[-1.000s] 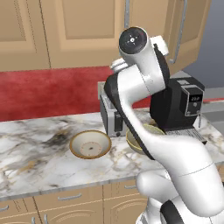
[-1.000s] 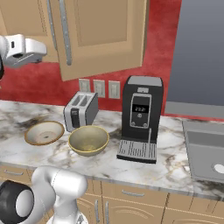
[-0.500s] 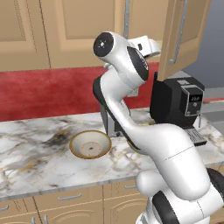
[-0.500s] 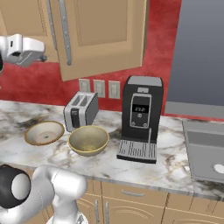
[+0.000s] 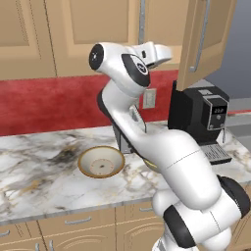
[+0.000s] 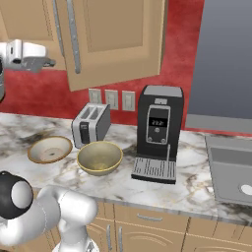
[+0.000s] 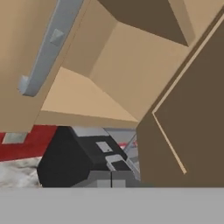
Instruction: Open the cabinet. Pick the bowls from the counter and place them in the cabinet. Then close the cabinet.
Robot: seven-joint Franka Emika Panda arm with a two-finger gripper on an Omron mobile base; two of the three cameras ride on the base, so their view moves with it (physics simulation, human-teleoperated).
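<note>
Two bowls are seen on the marble counter [image 6: 206, 189]: the shallow tan-rimmed bowl [image 6: 49, 149] left of the olive-yellow bowl [image 6: 100, 157], near a toaster [image 6: 90, 125]. One cabinet door [image 6: 115, 42] is swung open. The gripper [image 6: 43, 62] is raised beside it, clenched on nothing.

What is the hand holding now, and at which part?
Nothing. The hand is shut and empty, raised beside the opened cabinet door. Both bowls sit on the counter.
</note>
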